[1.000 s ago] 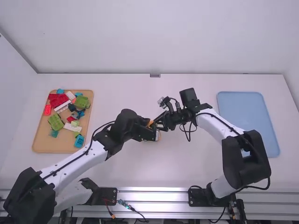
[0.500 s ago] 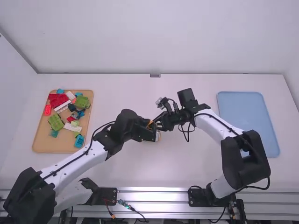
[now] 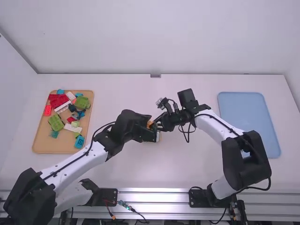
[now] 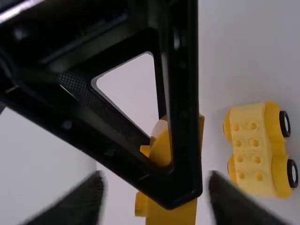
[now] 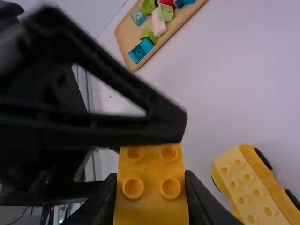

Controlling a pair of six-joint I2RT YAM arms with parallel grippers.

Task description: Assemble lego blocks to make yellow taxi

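"Start me with the right pincer [image 3: 158, 124]."

"Clamped on a yellow block [image 5: 152, 180], one finger on each side of it. It's hard up against the left pincer [image 3: 151, 134], out ahead of the two arm bases and between them."

"And the left one's fingers?"

"Apart. Its own wrist view has the block between them, a gap either side, and a bit of that left pincer lies over the block's studded face in the right wrist view."

"How many pincers on blocks, then?"

"Two working at one block. Four studs show on it, facing the right wrist camera. The body runs on out of that view, so I can't tell its full length."

"Anything by them?"

"One yellow car base [image 4: 255, 150] on the table, near both pincers and apart from them. Eight studs on top, two by four, facing up; the long axis follows the four. Two black wheels [image 4: 285, 123] show along one long side, the one turned away from the pincers. Which end is the front, I can't tell."

"Further off?"

"Two trays: a wooden tray [image 3: 41, 143] of mixed bricks well left of the pincers, two big green pieces [image 3: 56, 122] in it, and a blue tray [image 3: 248, 117] well right."
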